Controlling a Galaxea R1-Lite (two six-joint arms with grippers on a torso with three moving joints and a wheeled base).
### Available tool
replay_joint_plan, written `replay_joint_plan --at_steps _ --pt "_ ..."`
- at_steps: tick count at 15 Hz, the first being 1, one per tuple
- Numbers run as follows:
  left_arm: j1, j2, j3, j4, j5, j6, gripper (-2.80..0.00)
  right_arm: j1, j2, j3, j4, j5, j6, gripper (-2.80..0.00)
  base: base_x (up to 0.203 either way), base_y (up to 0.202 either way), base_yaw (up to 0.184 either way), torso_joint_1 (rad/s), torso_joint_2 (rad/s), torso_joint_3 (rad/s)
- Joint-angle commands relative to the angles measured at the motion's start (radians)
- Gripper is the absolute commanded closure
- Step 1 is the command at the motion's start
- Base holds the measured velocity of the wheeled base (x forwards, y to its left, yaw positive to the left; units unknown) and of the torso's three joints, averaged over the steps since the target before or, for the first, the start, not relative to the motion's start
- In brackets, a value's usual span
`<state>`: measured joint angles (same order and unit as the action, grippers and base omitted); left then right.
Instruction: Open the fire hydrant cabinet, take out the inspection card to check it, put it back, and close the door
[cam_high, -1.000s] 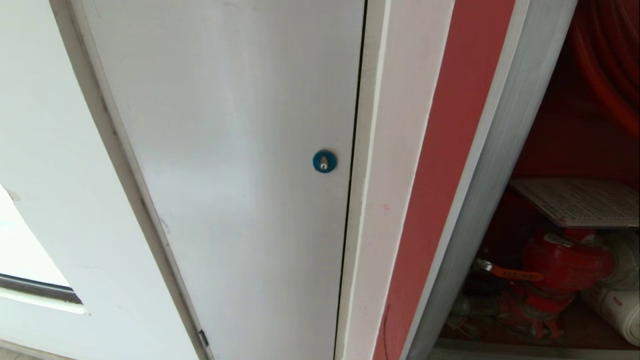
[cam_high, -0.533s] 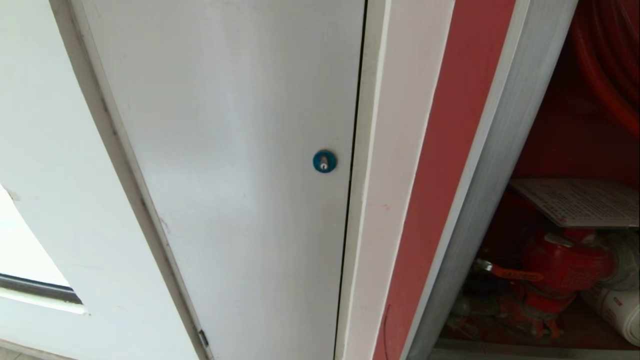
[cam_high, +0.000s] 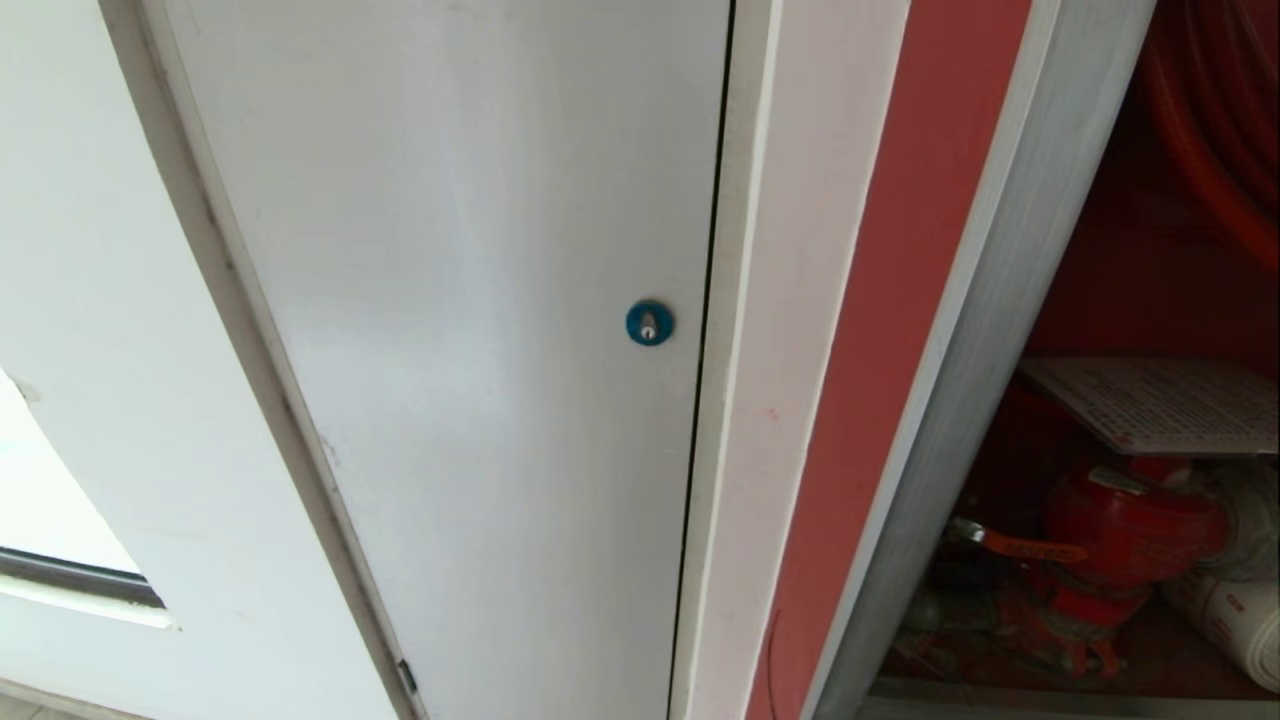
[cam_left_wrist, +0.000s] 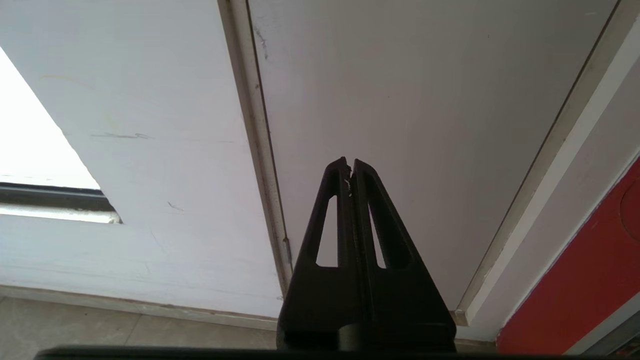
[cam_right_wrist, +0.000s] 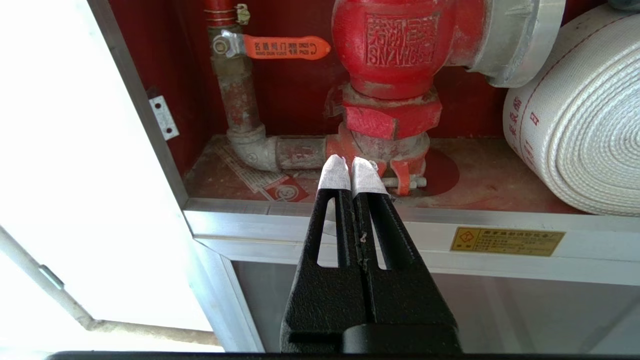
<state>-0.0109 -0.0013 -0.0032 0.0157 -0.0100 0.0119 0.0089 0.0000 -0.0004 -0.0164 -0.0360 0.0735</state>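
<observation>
With its taped tips pressed together on nothing, the right gripper (cam_right_wrist: 352, 172) hangs before the open fire hydrant cabinet (cam_right_wrist: 350, 210), the inspection card (cam_high: 1160, 403) unmoved atop the red valve (cam_right_wrist: 395, 45) beyond; retrieval appears pending.

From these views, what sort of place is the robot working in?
Probably an indoor corridor or service area of a building, at a wall-mounted fire hydrant cabinet: a red valve, a white rolled hose, and beside it a grey panel with a blue lock.
</observation>
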Motion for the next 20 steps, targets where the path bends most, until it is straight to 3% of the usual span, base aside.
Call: replay_joint_plan --at_steps 1,20 --pt "0.000 0.001 0.000 0.000 -0.001 0.000 0.00 0.000 0.000 0.003 0.000 0.001 0.003 0.00 0.000 0.000 0.000 0.000 0.00 0.000" --pt "0.000 0.001 0.000 0.000 0.001 -0.001 0.00 0.000 0.000 0.005 0.000 0.001 0.003 0.00 0.000 0.000 0.000 0.000 0.00 0.000"
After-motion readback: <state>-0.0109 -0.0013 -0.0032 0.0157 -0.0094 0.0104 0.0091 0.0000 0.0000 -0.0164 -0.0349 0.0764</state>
